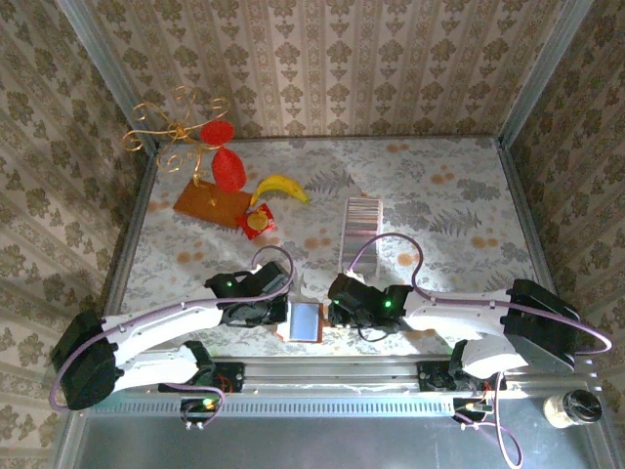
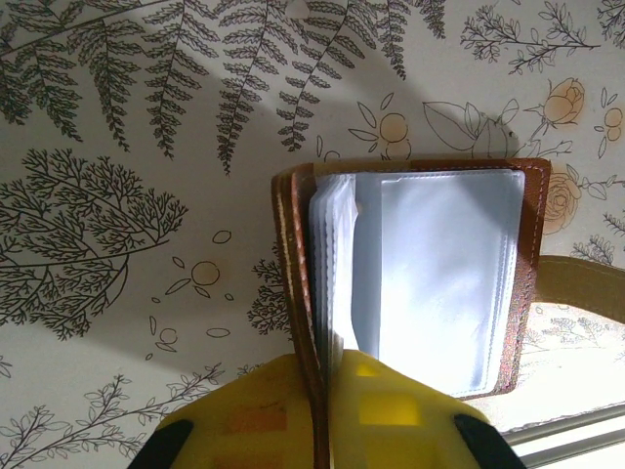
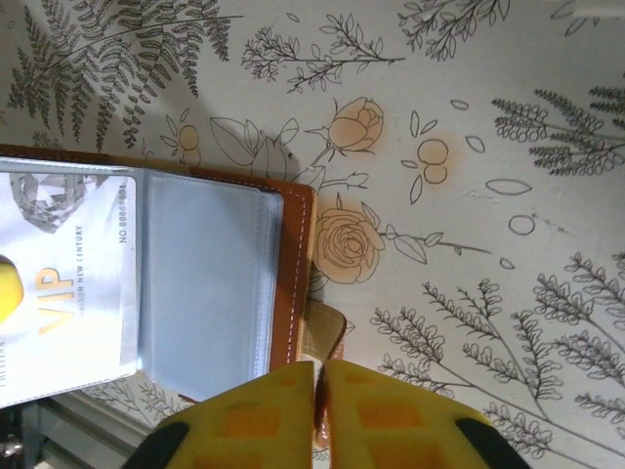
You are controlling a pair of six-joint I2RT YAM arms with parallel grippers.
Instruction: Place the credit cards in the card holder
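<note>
The card holder (image 1: 305, 320), a brown leather wallet, lies open near the table's front edge, its pale blue-grey sleeves facing up. My left gripper (image 2: 327, 369) is shut on the card holder's (image 2: 439, 274) left cover edge. The snap tab (image 3: 330, 327) on its right side is between the fingers of my right gripper (image 3: 319, 379), which is closing. A pale card (image 3: 63, 283) printed VIP sits in a clear sleeve. The credit cards (image 1: 357, 233) lie in a long striped strip at mid-table, beyond both grippers.
At the back left an orange-brown board (image 1: 212, 204) carries a gold wire stand with red shapes (image 1: 227, 168). A banana (image 1: 281, 186) and a small red square (image 1: 260, 222) lie beside it. A small jar (image 1: 571, 407) stands off the table at the front right.
</note>
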